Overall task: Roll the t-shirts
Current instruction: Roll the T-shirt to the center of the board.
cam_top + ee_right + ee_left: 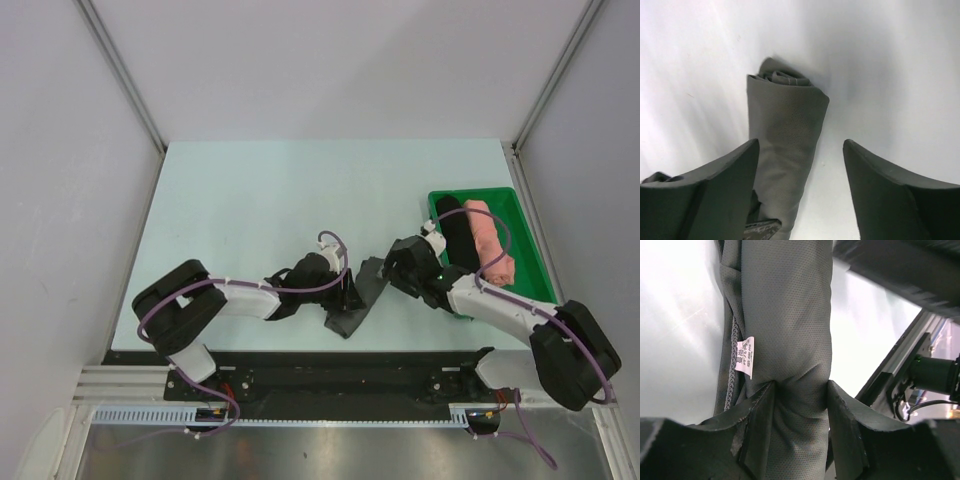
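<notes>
currently: found grey t-shirt [357,302] wound into a tight sausage roll on the table [280,200], close to its near edge, between the two arms and outside the green tray [530,245]. noted black roll [457,235] and pink roll [490,240] side by side in that tray, well apart from the grey one.

checked left gripper [800,390]: pinching the grey roll across its width, pads dented into the cloth on both sides. checked right gripper [800,155]: spread wide, straddling one end of the same roll, one finger overlapping the cloth in view, the other well clear; cannot tell about contact.

risks, as judged:
- would expect sagging ends and an unwinding outer layer on any lift by this single pinch, given such soft cloth.
- spotted a loose stitched hem beside the roll in left wrist view; could trail or snag and drag the wrap open.
- could telescope the spiral at the exposed end if closed off-centre with the right jaws.

writing: logged a small white neck label [746,357] on the roll, a few lines of dark print, too small to read. saw no other brand or text.
</notes>
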Controlling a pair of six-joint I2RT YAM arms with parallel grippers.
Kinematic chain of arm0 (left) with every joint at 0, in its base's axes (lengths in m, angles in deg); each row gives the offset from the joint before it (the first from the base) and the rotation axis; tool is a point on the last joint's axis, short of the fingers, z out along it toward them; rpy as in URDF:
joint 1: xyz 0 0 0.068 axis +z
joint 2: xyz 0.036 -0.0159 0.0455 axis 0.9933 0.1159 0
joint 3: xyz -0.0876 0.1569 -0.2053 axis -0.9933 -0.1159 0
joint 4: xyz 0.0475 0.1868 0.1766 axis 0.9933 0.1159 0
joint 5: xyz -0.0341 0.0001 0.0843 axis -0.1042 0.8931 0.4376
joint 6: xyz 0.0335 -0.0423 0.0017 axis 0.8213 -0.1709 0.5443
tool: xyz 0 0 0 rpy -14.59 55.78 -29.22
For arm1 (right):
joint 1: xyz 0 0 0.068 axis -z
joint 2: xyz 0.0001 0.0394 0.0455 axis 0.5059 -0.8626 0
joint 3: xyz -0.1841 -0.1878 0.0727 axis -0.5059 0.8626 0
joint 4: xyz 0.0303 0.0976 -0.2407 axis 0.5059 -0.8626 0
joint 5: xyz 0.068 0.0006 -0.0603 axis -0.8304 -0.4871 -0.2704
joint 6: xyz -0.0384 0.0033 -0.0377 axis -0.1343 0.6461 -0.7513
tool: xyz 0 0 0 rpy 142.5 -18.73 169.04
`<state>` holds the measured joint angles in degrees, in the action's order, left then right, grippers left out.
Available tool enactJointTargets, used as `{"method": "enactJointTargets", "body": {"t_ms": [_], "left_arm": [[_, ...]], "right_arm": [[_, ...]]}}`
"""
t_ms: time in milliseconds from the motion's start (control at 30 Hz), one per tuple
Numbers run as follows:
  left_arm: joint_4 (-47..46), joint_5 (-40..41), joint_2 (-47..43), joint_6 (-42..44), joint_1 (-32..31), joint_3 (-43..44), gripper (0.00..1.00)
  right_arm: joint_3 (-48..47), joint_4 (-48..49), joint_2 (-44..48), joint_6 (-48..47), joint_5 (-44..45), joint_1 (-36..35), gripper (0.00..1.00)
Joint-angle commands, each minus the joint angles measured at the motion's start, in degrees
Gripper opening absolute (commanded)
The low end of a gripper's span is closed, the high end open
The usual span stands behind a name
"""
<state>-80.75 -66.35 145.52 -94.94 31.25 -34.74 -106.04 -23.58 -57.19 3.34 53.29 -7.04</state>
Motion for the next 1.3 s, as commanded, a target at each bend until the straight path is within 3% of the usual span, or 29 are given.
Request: {"method": "enactJointTargets", "body": {"t_ms": [0, 33, 300, 533, 800, 900, 1267], "left_arm": [[5.52, -0.81, 3.70, -2.58, -0.81, -0.77, 0.50], [5.43, -0.63, 3.70, -2.67, -0.81, -0.85, 0.50], [5.87, -0.02, 3.43, -2.94, -0.81, -0.85, 0.49], [5.60, 0.86, 2.91, -3.02, -0.81, -1.99, 0.48], [4.90, 0.77, 2.91, -2.94, -0.81, -3.31, 0.45], [4.72, 0.86, 2.56, -2.94, -0.81, -3.66, 0.42], [4.37, 1.21, 2.20, -2.58, -0.81, -4.72, 0.35]], "right_arm": [[-0.53, -2.51, 4.87, -2.06, 4.65, -0.10, 0.78], [-0.44, -2.51, 5.31, -2.24, 5.35, -0.71, 0.99], [0.35, -7.60, 11.28, 0.38, 3.95, -1.77, 0.98], [5.45, -2.25, 14.19, 4.78, 1.14, -3.87, 1.00], [7.11, 2.76, 10.86, 9.18, 4.22, -9.67, 0.90], [7.90, 3.99, 9.19, 12.08, 5.10, -10.56, 0.81], [8.17, 9.00, 3.65, 15.78, 7.12, -11.61, 0.78]]}}
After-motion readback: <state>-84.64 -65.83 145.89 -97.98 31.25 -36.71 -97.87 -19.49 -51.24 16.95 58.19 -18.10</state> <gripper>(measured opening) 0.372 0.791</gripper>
